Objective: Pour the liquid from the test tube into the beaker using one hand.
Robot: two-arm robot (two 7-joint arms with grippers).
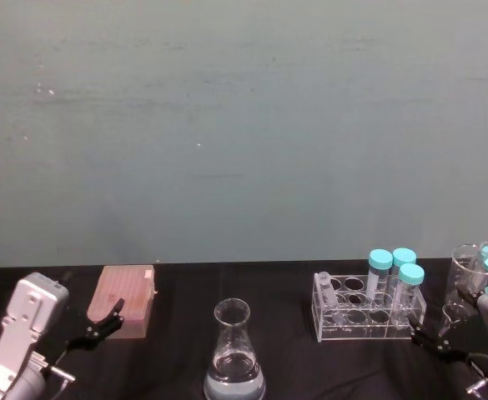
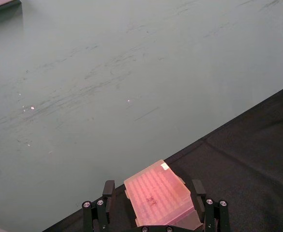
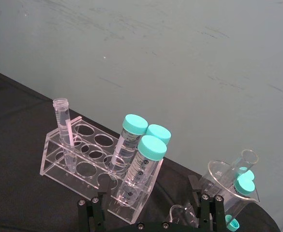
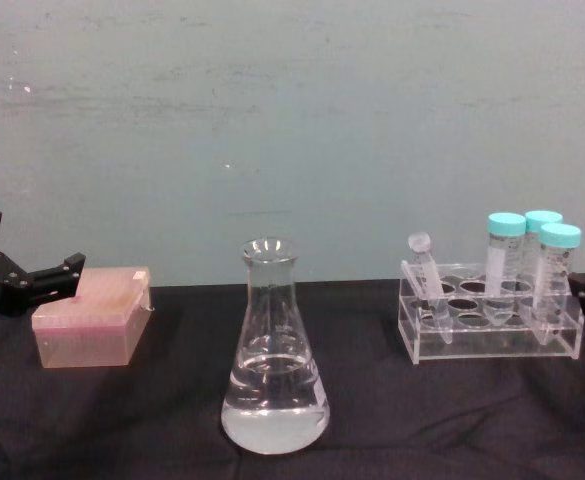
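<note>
- Left claw (image 1: 102, 323) hovers low at the left edge of the bench (image 1: 168, 367), jaws apart, empty.
- Right claw (image 1: 433, 342) hangs low by its right edge, seemingly open too.

The uncapped test tube (image 4: 428, 276) is seen tilted in the rack's (image 4: 512, 346) left end; the upright conical flask (image 4: 272, 340) is partly filled with clear liquid (image 4: 273, 418)

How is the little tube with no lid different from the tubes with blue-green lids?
The test tube is open on top; the capped tubes wear turquoise caps. The test tube is slimmer and shorter than the capped tubes. The test tube leans at the rack's left end; the capped tubes stand nearly upright at its right end. Both are clear and sit in the same rack.
</note>
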